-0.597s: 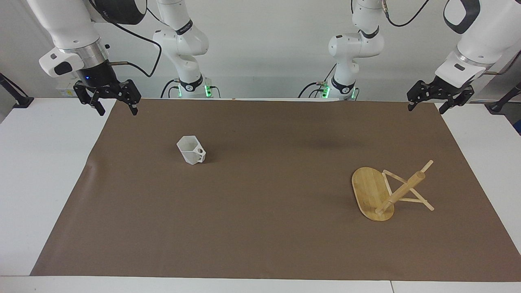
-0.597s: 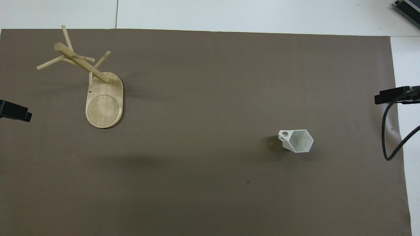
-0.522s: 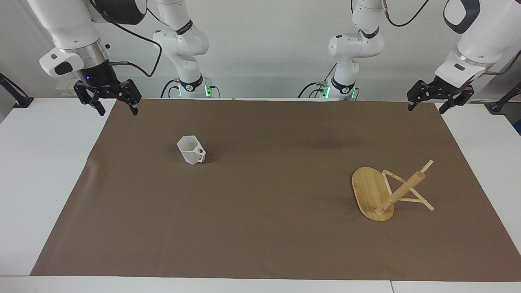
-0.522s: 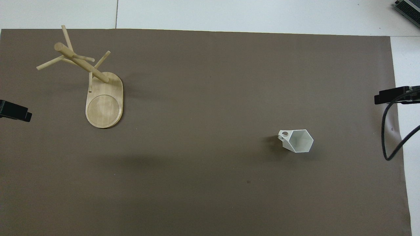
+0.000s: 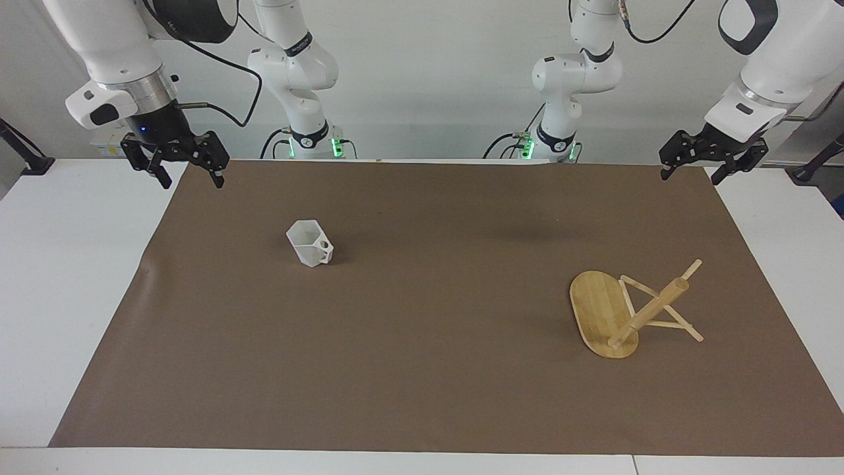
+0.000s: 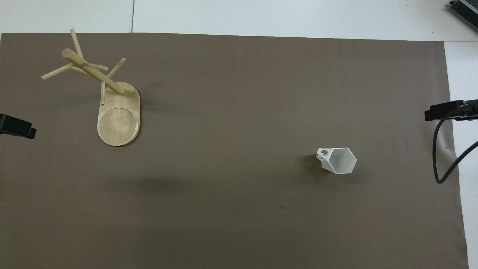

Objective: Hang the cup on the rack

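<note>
Facing view, taken from its left edge across. The right gripper (image 5: 186, 173) hangs in the upper left of the frame, over the corner of the brown mat (image 5: 428, 396) at the robots' edge; its fingers stand wide apart and hold nothing; the right arm is starting to move.

The cup (image 5: 310, 243) stands upright on the mat, left of centre in the frame and slightly above mid-height; its long axis runs vertical, leaning a little in this view, with the hexagonal mouth up; the walls taper down to the base; the pierced handle points toward the middle of the table; in the overhead view the cup (image 6: 338, 160) shows a bare white interior with nothing in it; no writing or label can be read on it.

The rack (image 5: 630, 313) stands on the mat in the lower right part of the frame, well apart from the cup and farther from the robots than it; its oval base lies flat, long axis running toward and away from the robots; the post rises from the end of the base farther from the robots; thin pegs cross the post near its top; no cup hangs on them; no marking is readable.

The left gripper (image 5: 693, 170) hangs in the upper right of the frame, over the mat's other corner at the robots' edge; its fingers are likewise spread wide and empty; the left arm waits.
</note>
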